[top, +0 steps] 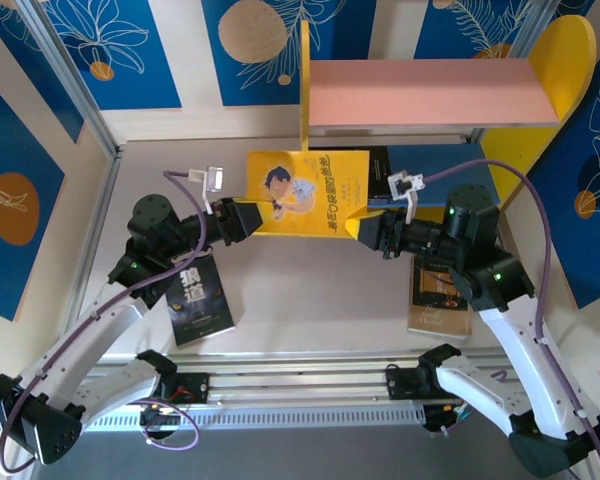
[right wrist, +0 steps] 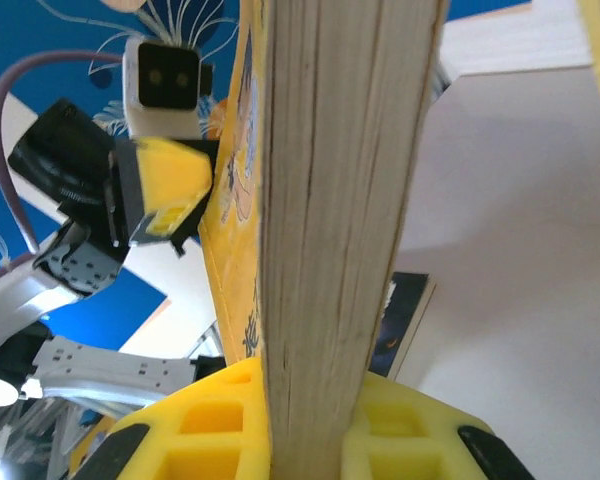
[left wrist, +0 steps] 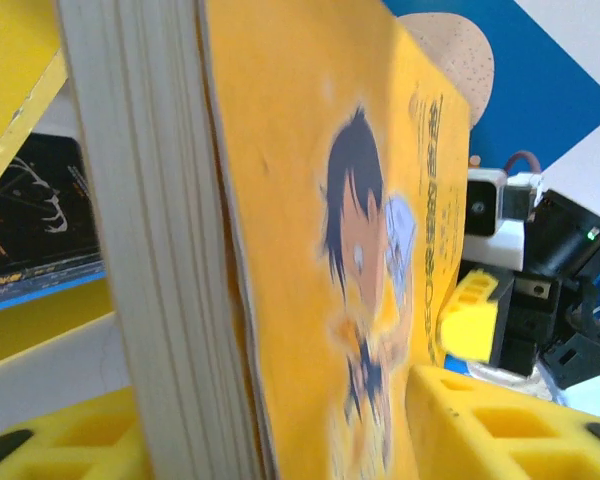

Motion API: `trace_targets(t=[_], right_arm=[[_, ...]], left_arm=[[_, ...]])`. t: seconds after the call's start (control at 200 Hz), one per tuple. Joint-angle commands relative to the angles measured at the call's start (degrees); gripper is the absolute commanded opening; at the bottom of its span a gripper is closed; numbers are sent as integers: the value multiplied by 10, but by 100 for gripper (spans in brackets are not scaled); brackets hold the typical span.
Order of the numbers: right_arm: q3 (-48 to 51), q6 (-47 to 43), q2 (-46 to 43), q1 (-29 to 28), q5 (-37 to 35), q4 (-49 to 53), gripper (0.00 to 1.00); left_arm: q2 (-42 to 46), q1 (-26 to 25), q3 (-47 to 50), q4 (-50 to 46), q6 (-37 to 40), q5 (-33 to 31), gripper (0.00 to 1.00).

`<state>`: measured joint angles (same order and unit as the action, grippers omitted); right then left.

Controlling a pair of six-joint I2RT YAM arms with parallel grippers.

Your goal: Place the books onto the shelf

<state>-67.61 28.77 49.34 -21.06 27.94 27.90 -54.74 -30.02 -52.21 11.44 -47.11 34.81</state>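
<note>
Yellow book point(top: 305, 190) at frame centre: right end effector point(top: 356, 228) clamps it; whether left end effector point(top: 248, 220) grips is unclear; it should release fully before shelving.

One yellow book point(top: 305, 195) between left gripper point(top: 250, 217) and right gripper point(top: 357, 228), before shelf point(top: 430, 95)

Bright, even light with soft shadows; up close the yellow book point(left wrist: 300, 150) blurs, its print perhaps unreadable.

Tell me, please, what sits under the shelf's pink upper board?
A dark book on the blue lower board, their front parts showing. The pink board hides everything farther back, and the held yellow book covers the left end.
</note>
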Motion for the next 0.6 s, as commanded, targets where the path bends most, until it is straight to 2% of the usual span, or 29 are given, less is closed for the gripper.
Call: trace_targets(t=[0.0, 0.31, 0.59], right_arm=[[-66, -34, 15, 43, 51, 0, 7], [-193, -21, 94, 206, 181, -18, 7], [-281, 3, 162, 303, 254, -19, 7]], left_arm=[[31, -4, 6, -23, 17, -25, 61], [48, -4, 21, -59, 17, -38, 63], [59, -4, 27, -72, 27, -44, 64]])
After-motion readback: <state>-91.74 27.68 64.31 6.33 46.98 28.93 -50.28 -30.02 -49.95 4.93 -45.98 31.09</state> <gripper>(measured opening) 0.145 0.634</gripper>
